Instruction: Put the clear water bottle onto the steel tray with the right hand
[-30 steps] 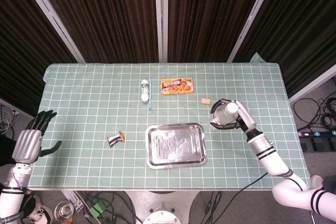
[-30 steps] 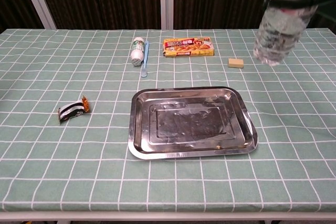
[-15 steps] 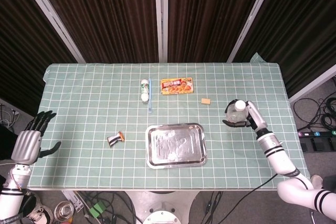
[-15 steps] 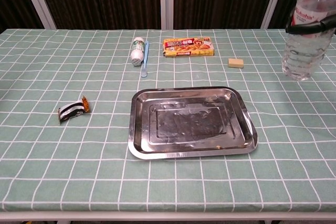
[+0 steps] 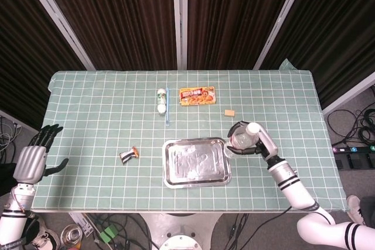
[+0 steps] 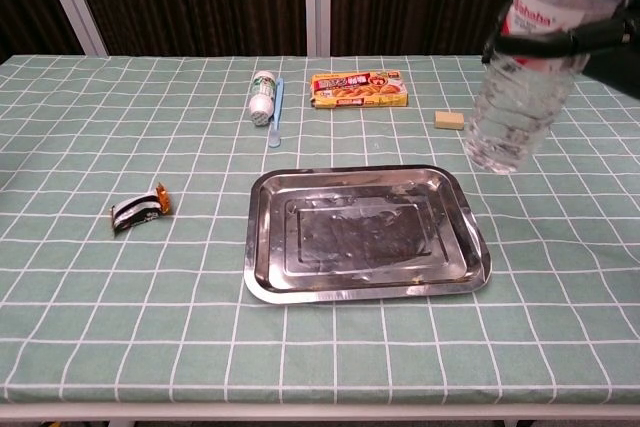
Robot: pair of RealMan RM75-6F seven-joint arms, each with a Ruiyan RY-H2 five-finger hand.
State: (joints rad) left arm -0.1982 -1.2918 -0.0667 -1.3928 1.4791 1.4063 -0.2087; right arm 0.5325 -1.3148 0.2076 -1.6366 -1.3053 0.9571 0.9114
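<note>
My right hand (image 5: pixel 253 142) grips the clear water bottle (image 6: pixel 522 67), holding it upright in the air. In the head view the bottle (image 5: pixel 241 138) hangs just past the right rim of the steel tray (image 5: pixel 197 161). The chest view shows its base above the tablecloth, right of the tray (image 6: pixel 365 234) near its back right corner; dark fingers (image 6: pixel 560 44) wrap the bottle below its red-lettered label. The tray holds nothing. My left hand (image 5: pixel 32 160) stays off the table's left edge, fingers spread, holding nothing.
A yellow food box (image 5: pixel 197 95) lies at the back, a small tan block (image 5: pixel 229 112) right of it. A white bottle (image 5: pixel 161 100) and a blue toothbrush (image 5: pixel 167 107) lie behind the tray. A crumpled wrapper (image 5: pixel 129 154) sits left of the tray.
My right hand first drew the bottle out to the right, then swung it back left and nearer, up beside the tray's right rim. The left hand has barely moved.
</note>
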